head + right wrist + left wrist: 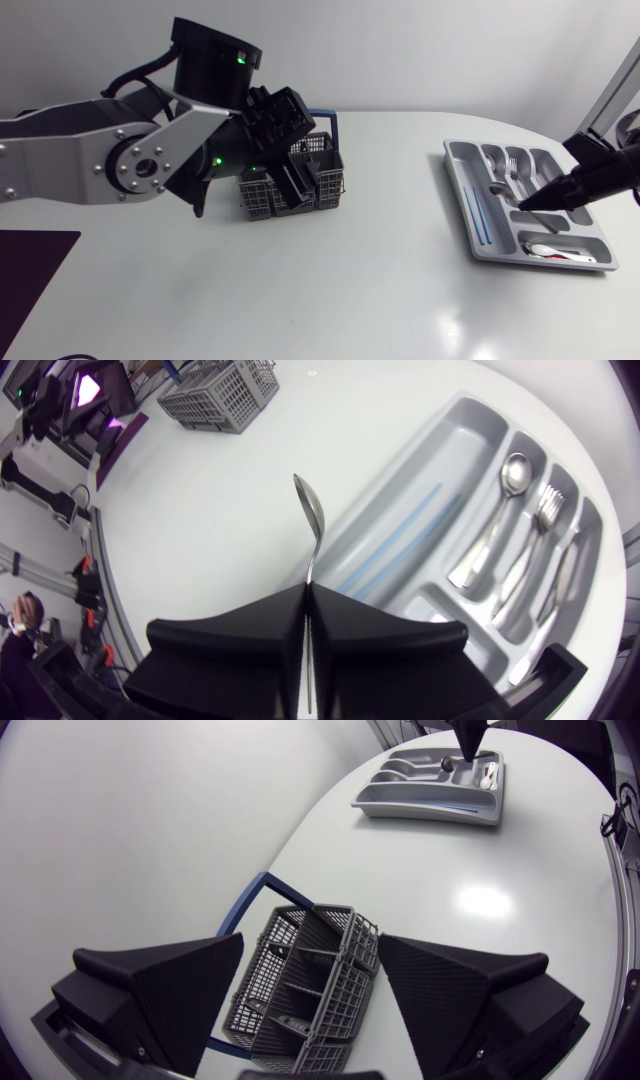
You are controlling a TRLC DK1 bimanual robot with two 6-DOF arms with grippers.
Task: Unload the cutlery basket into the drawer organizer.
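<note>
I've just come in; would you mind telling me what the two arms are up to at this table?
The right gripper is shut on a spoon and holds it over the drawer organizer. The organizer's slots already contain a second spoon, a fork and a knife. The left gripper hangs open above the cutlery basket, a finger to each side, gripping nothing.

My silver-grey left arm [60, 150] has round black joints, black cables, small screws and tiny green lights. My right gripper [523, 205] is dull black with wedge fingers.
</note>
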